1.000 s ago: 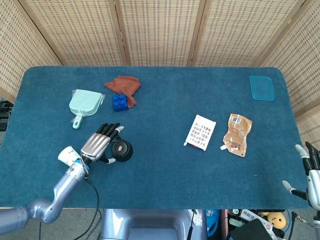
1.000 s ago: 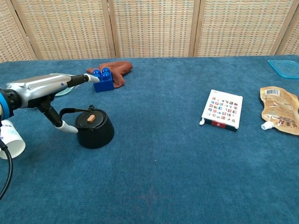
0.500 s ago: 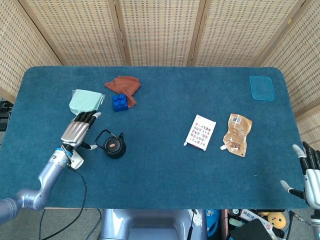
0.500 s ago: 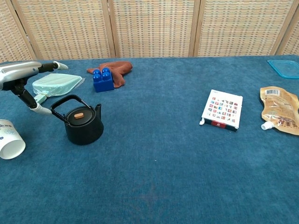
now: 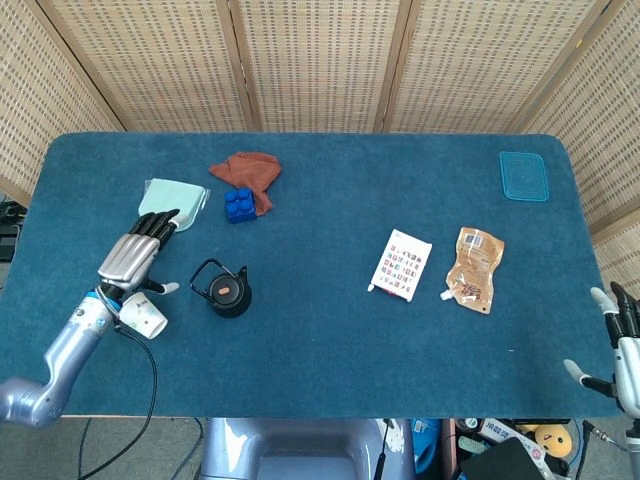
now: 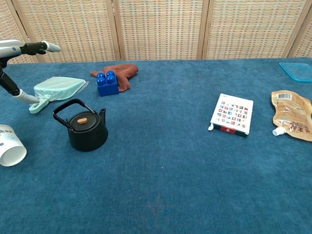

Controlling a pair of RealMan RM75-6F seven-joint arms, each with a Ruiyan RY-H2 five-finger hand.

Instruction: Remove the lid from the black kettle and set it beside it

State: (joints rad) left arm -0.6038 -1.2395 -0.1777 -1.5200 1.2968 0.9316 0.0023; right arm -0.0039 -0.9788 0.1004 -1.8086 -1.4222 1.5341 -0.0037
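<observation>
The left hand (image 5: 132,262) has drawn back from the kettle (image 5: 228,290), fingers released and empty. The lid (image 6: 82,120) sits on the kettle, beside the cup (image 5: 141,315). Removal remains undone. The right hand (image 5: 622,345) idles, fingers spread.

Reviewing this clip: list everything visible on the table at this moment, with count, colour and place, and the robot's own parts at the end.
black kettle with looped handle: one, black, left part of the blue cloth table, lid with orange knob on it
white paper cup: one, white, lying on its side, near left edge
mint plastic dustpan: one, pale green, far left
blue toy brick: one, blue, behind the kettle
rust-brown cloth: one, crumpled, touching the brick
printed white packet: one, right of centre
tan spouted pouch: one, right side
blue plastic lid: one, far right corner
left hand: fingers apart, holding nothing, left of the kettle
right hand: fingers apart, at the right edge
</observation>
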